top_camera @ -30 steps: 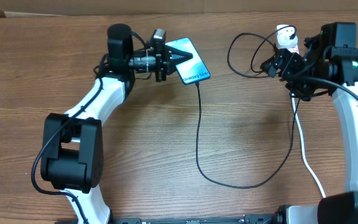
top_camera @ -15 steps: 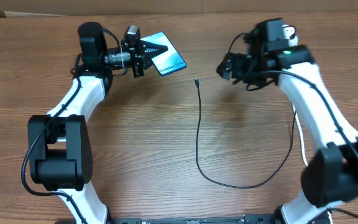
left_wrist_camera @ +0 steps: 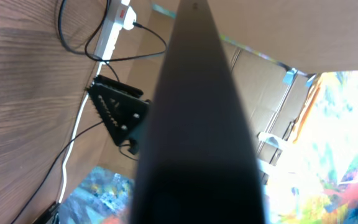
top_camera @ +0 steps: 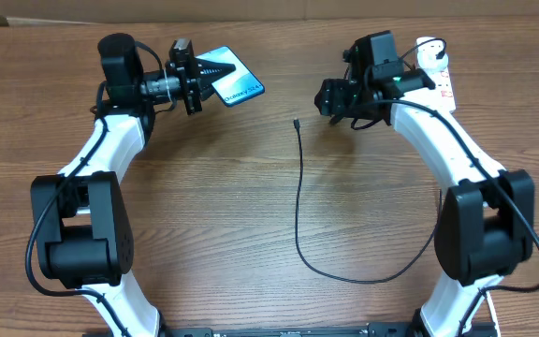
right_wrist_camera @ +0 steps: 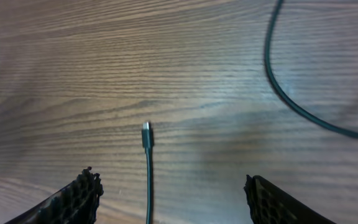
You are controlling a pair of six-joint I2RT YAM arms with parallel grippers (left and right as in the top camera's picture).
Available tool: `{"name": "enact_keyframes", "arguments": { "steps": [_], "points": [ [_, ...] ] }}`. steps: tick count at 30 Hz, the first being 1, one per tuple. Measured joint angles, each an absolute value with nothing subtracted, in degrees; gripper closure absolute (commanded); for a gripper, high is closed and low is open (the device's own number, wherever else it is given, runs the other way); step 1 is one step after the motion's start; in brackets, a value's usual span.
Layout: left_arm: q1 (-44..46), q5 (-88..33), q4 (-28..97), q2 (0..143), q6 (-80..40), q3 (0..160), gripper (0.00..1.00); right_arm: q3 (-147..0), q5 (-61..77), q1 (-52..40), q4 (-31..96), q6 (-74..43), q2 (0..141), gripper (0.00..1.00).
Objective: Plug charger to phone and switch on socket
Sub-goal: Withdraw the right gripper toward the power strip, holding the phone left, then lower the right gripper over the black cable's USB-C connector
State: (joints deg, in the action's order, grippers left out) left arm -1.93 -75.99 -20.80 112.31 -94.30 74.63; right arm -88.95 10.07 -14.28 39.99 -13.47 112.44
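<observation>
My left gripper [top_camera: 211, 69] is shut on the phone [top_camera: 239, 82], holding it tilted above the table at the back left, its light blue screen up. In the left wrist view the phone's dark edge [left_wrist_camera: 197, 124] fills the middle. The charger's black cable [top_camera: 298, 206] lies on the wood, its connector tip [top_camera: 296, 123] free and apart from the phone. My right gripper [top_camera: 329, 98] hovers open just right of that tip. In the right wrist view the tip [right_wrist_camera: 146, 133] lies ahead, between the fingers [right_wrist_camera: 79, 199]. The white socket [top_camera: 435, 64] sits back right, partly behind the right arm.
The cable loops toward the table's front [top_camera: 363, 279] and climbs back along the right side. Another stretch of it curves at the upper right in the right wrist view [right_wrist_camera: 278, 87]. The socket's white lead [left_wrist_camera: 79, 118] runs down the table's right side toward the front.
The left arm has carried the phone leftward, away from the cable tip. The right arm has swung left from the socket to beside the tip, its jaws narrowing somewhat.
</observation>
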Motion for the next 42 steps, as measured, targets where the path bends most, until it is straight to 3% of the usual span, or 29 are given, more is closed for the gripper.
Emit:
{"name": "enact_keyframes", "arguments": {
  "steps": [6,17,33,42],
  "points": [
    [-2.3,-75.7,-20.8,112.3,-95.0,74.6,0.96,-88.9,10.0,-17.2,36.6,-12.6,116.6,0.27],
    [-3.3,-75.6,-20.8,112.3,-95.9,74.6,0.96,-88.9,3.0,-21.8,35.8,-11.9,120.2,0.37],
    [-3.5,-75.7,-20.8,112.3,-95.9,74.6,0.96,-88.9,-3.7,-25.3,35.1,-11.9,122.3,0.38],
    [-3.5,-75.7,-20.8,112.3,-95.9,74.6,0.96,-88.9,-4.8,-25.7,32.1,-11.9,123.4,0.49]
  ]
}}
